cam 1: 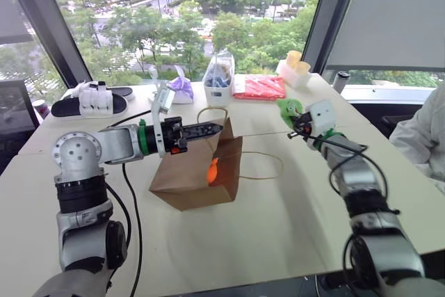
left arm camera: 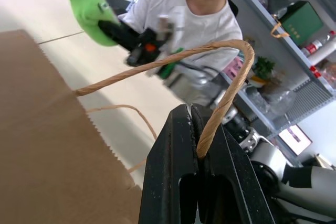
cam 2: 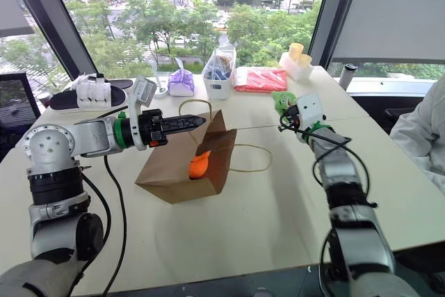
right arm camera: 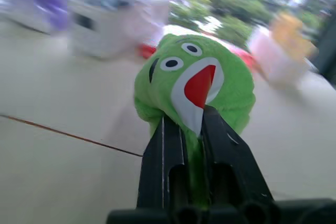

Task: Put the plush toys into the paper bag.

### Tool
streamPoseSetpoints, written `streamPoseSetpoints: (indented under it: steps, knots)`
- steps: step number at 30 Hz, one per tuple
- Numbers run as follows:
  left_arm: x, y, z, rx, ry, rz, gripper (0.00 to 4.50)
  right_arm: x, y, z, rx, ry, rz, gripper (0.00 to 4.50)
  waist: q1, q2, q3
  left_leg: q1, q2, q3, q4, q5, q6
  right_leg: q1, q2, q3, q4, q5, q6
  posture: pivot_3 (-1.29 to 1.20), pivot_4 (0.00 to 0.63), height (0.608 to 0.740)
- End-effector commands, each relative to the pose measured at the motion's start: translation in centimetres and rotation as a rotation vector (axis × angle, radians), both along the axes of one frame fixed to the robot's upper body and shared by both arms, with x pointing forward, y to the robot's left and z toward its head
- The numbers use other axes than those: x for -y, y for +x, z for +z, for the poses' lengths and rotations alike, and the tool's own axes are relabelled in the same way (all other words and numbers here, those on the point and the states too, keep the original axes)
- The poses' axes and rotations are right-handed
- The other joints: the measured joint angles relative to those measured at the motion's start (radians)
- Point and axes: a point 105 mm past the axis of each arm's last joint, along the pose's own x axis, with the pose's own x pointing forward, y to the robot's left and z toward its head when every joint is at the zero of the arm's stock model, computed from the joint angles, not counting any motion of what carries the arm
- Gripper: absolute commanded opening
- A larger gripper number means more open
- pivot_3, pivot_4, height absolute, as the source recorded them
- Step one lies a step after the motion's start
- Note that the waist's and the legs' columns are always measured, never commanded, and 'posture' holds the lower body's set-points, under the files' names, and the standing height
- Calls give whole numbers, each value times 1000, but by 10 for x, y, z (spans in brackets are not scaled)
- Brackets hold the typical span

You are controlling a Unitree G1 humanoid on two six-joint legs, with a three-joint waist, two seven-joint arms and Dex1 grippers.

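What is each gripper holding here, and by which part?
The left gripper pinches one cord loop handle of the paper bag. The right gripper is shut on the green plush toy, gripping its lower edge below the red-and-white patch.

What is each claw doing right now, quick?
Left claw: shut on the tan cord handle of the brown paper bag.
Right claw: shut on the round green plush toy.

A brown paper bag (cam 1: 198, 172) stands mid-table, mouth open rightward, one cord handle raised. The orange plush toy (cam 1: 213, 170) sits inside. The round green plush toy (cam 1: 287, 110) hangs above the table, right of the bag.
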Motion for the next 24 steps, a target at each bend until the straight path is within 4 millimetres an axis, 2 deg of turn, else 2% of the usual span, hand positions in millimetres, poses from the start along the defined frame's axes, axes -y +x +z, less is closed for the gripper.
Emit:
streamPoseSetpoints:
  steps: [1, 4, 7, 10, 14, 20, 24]
  knots:
    - [4, -4, 11, 42, -20, -40, 0, -28, -40, 9, -41, -126, 275, 42, 3, 0, 0, 0, 0, 0, 0, 0, 0, 0, 0, 0, 0, 0, 0, 0, 150, 740]
    - [6, -4, 10, 41, -16, -51, 0, -34, -57, 10, -81, -146, 366, 42, 5, 0, 0, 0, 0, 0, 1, 0, 0, 1, 0, 0, 0, 0, 0, 0, 150, 740]
    - [7, -3, 11, 41, -16, -60, 0, -50, -70, 10, -108, -162, 462, 42, 2, 0, 0, 0, 0, 1, 2, 0, 0, 1, 0, 0, 0, 0, 0, 0, 150, 740]
    - [9, -3, 12, 42, -14, -65, 0, -73, -83, 0, -150, -221, 565, 42, 2, 0, 0, 1, 0, 0, 1, 0, 0, 0, 0, 0, 0, 0, 0, 0, 150, 740]
    - [10, -3, 13, 47, -16, -70, 0, -88, -94, -15, -194, -300, 641, 42, 10, 0, 0, 1, 0, 0, 1, 0, 0, 0, -1, 0, 0, 0, 0, 0, 150, 740]
    - [14, -7, 14, 53, -22, -89, 0, -112, -97, -19, -172, -321, 708, 42, 29, 0, 0, 0, 0, 1, 1, 0, 0, 0, -1, 0, 0, 0, 0, 0, 150, 740]
    - [19, -8, 13, 52, -27, -104, 0, -126, -92, -22, -144, -353, 735, 42, 28, 0, 0, 0, 0, 1, 2, 0, 0, 0, -1, 0, 0, 0, 0, 0, 150, 740]
